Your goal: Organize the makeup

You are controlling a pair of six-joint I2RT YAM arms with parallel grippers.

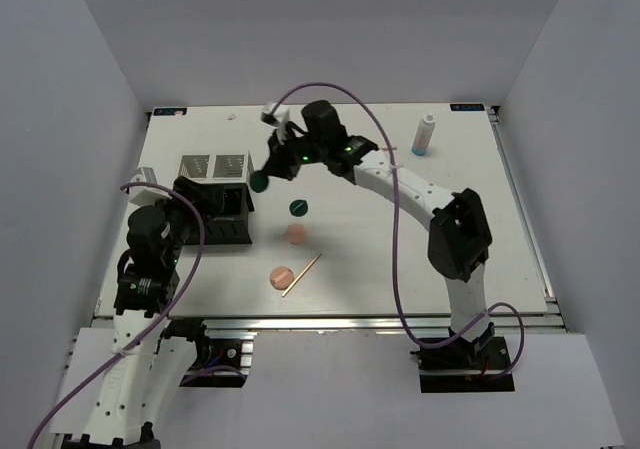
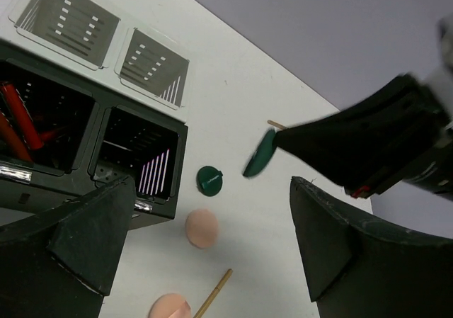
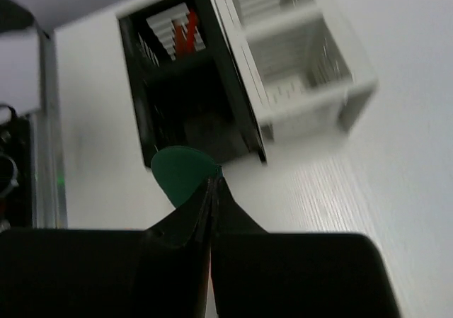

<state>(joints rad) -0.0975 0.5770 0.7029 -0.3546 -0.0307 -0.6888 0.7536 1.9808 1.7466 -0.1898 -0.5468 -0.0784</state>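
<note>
My right gripper (image 1: 268, 172) (image 3: 214, 185) is shut on the edge of a dark green disc (image 1: 260, 181) (image 3: 179, 175) (image 2: 260, 155), held tilted in the air just right of the black organizer (image 1: 215, 214) (image 3: 180, 105). A second dark green disc (image 1: 297, 207) (image 2: 209, 180) lies flat on the table. Two peach-pink discs (image 1: 295, 233) (image 1: 281, 278) (image 2: 202, 228) (image 2: 170, 307) and a thin wooden stick (image 1: 302, 274) (image 2: 214, 294) lie nearer the front. Red sticks (image 2: 14, 123) (image 3: 185, 38) stand in an organizer compartment. My left gripper (image 2: 212, 226) hangs open above the organizer, holding nothing.
A white-blue bottle (image 1: 424, 135) stands at the back right of the table. Two pale slotted bins (image 1: 213, 165) (image 2: 106, 45) (image 3: 304, 70) sit behind the organizer. The table's front rail (image 1: 330, 319) runs along the near edge.
</note>
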